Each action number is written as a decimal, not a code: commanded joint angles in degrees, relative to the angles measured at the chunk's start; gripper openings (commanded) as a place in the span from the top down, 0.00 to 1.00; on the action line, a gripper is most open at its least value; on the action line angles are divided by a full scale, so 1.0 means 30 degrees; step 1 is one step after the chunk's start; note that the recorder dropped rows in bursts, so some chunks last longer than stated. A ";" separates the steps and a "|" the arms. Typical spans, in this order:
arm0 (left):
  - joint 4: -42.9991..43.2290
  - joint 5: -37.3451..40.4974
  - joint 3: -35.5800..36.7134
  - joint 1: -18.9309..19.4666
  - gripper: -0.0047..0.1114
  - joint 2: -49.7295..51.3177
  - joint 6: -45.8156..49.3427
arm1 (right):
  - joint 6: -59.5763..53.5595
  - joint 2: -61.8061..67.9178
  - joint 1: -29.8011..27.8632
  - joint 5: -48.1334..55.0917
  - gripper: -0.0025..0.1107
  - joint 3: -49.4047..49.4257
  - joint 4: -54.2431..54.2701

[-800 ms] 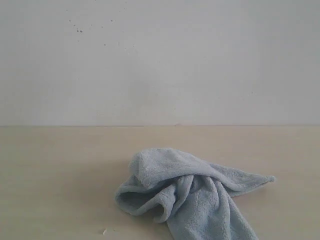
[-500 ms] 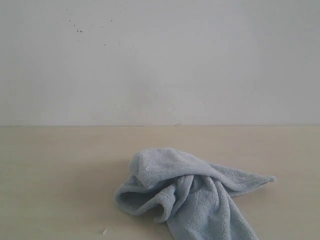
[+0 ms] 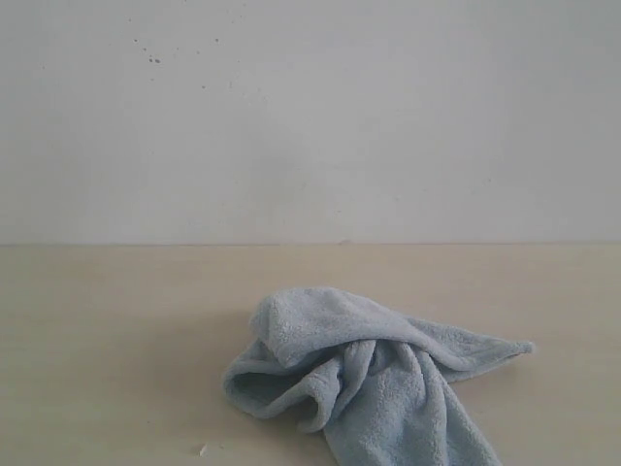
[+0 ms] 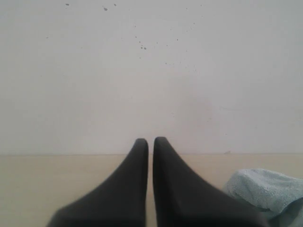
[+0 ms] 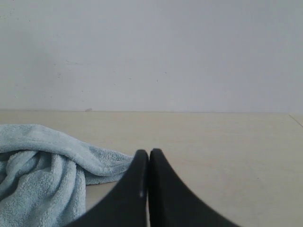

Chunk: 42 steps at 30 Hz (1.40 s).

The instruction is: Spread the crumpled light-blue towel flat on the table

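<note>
Towel of pale grey-blue fluffy terry (image 3: 369, 379) lies crumpled in a heap on the wide, smooth, pale beige surface (image 3: 97, 340), low and a little right of the middle in the exterior view. Its folds bunch into a rounded hump. One tapering corner stretches out toward my right side, and a broad fold runs down out of the bottom of that view. A plain white wall (image 3: 310, 116) flecked with a few dark specks stands behind the surface.

My left claw (image 4: 150, 141) has its two dark fingers pressed together, with only a hairline seam between them and nothing in them. The towel sits well apart from it, off on the side toward my right arm.

My right claw (image 5: 148, 152) is likewise closed tight and empty. The towel lies on its inner side, toward my left arm, and its tapering corner reaches just beside the claw tips. I cannot tell whether cloth and claw touch there.
</note>
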 commanded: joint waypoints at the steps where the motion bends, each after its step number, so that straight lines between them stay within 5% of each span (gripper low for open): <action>1: 0.0080 -0.0168 0.0068 -0.0142 0.92 -0.0035 -0.0089 | -0.0033 -0.0136 0.0028 -0.0202 0.98 -0.0012 -0.0005; 10: 0.0080 -0.0168 0.0068 -0.0142 0.92 -0.0035 -0.0089 | 0.0202 -0.0136 0.0032 -0.1691 0.98 -0.0012 0.0133; 21: 0.0080 -0.0168 0.0068 -0.0142 0.92 -0.0035 -0.0089 | 0.6825 -0.0136 0.0032 -0.7156 0.98 -0.0012 0.2191; 25: 0.0080 -0.0168 0.0068 -0.0142 0.92 -0.0035 -0.0089 | 0.8411 -0.0043 0.0032 -0.2657 0.98 -0.0438 0.2191; 33: 0.0080 -0.0168 0.0068 -0.0142 0.92 -0.0035 -0.0089 | 0.5698 0.6442 0.0032 -0.0660 0.98 -0.2624 0.2035; 42: 0.0080 -0.0168 0.0068 -0.0142 0.92 -0.0035 -0.0089 | 0.2937 1.6688 0.0032 0.0896 0.98 -0.8861 0.2035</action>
